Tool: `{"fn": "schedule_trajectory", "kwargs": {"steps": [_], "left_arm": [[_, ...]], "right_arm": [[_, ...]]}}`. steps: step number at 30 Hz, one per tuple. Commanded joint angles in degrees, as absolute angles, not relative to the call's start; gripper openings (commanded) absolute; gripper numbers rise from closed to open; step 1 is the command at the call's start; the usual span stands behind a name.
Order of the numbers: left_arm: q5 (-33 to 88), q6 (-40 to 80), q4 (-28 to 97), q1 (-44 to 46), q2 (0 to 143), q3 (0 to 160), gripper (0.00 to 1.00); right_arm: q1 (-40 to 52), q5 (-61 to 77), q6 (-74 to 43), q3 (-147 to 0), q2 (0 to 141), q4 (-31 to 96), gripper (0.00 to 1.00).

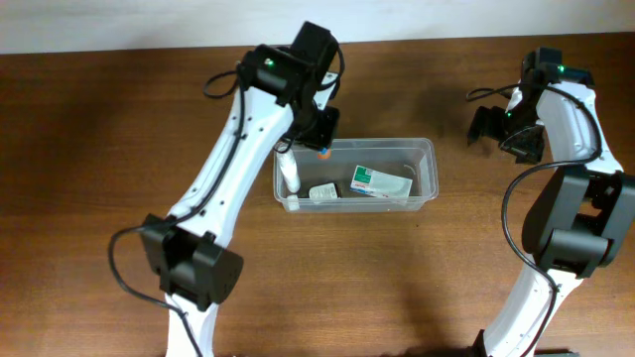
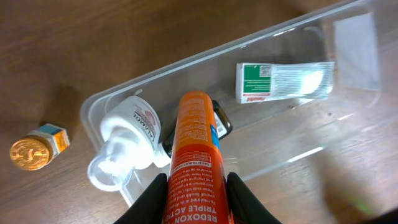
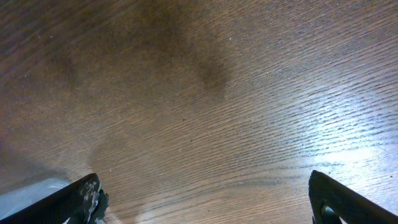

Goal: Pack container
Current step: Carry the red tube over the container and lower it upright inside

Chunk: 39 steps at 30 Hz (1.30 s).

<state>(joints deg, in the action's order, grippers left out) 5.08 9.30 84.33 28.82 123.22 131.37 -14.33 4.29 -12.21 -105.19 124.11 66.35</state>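
Brown wooden table lay beneath both arms. Closed on an orange tube, the left gripper held it over the container mid-table, beside a white bottle lying inside. Well apart, the right gripper gaped wide, holding nothing.
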Motion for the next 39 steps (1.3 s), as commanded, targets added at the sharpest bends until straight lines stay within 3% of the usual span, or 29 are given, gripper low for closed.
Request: {"fn": "schedule_trajectory", "kwargs": {"steps": [1,11,33,35,36,39], "left_arm": [[4.43,9.8,84.42,28.71,125.05,132.38,0.27],[-1.83,9.8,84.42,28.73,130.13,132.35,0.27],[-1.8,9.37,82.61,28.73,134.41,132.35,0.27],[-1.8,9.39,82.46,28.73,134.41,132.35,0.28],[-1.8,9.37,82.43,28.73,134.41,132.35,0.34],[-1.78,9.39,82.43,28.73,134.41,132.35,0.34]], "right_arm": [[-14.66,3.79,-12.34,-105.06,123.37,66.37,0.98],[-14.66,3.81,-12.32,-105.06,123.37,66.37,0.99],[-14.66,3.81,-12.32,-105.06,123.37,66.37,0.98],[-14.66,3.79,-12.34,-105.06,123.37,66.37,0.98],[-14.66,3.81,-12.32,-105.06,123.37,66.37,0.98],[-14.66,3.81,-12.34,-105.06,123.37,66.37,0.98]]}}
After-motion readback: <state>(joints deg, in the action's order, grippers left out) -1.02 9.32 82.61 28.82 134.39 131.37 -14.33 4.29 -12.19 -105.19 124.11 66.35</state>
